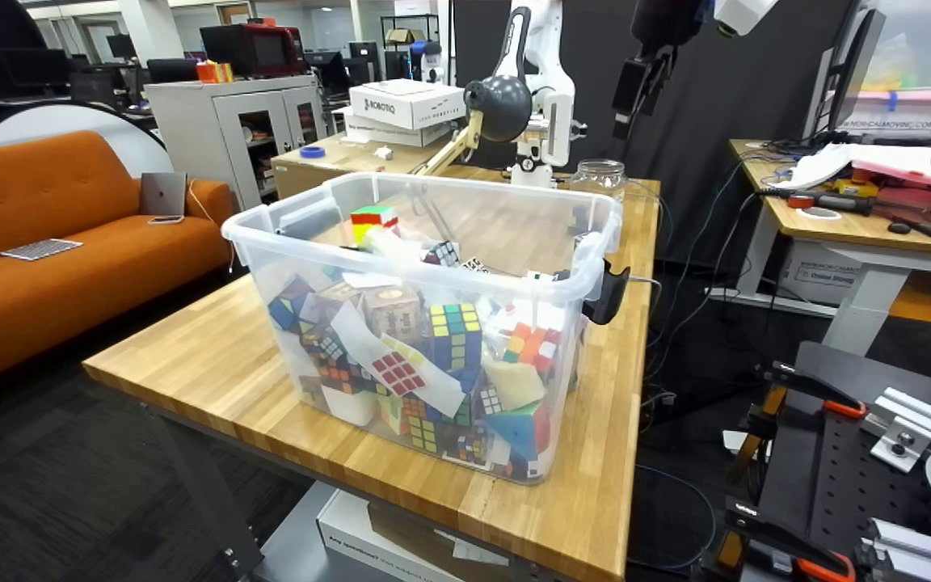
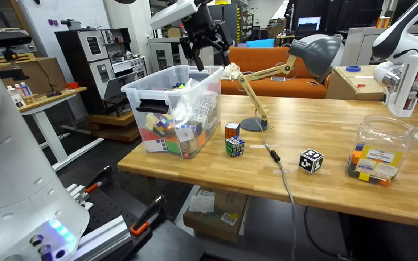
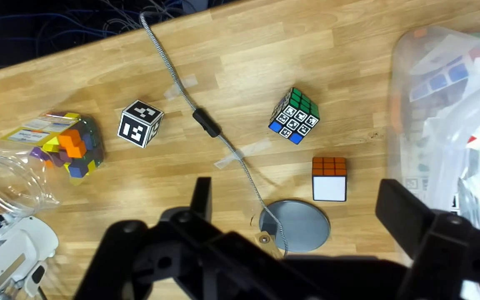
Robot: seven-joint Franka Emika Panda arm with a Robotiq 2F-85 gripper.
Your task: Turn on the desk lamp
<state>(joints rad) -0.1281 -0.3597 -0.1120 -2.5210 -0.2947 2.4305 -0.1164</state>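
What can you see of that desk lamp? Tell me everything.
The desk lamp has a rounded dark grey shade, a jointed arm that looks like pale wood, and a round grey base standing flat on the table. The arm bends at an elbow, holding the shade tilted above the table. Its grey, woven-looking cord has a black inline switch and runs over the table's edge. The robot's fingers stand clear of it. The bulb is hidden, so I cannot tell if it's lit.

Lamp [image 2: 285, 68] on table [image 2: 325, 134], between bin [image 2: 172, 94] and jar [image 2: 380, 155]
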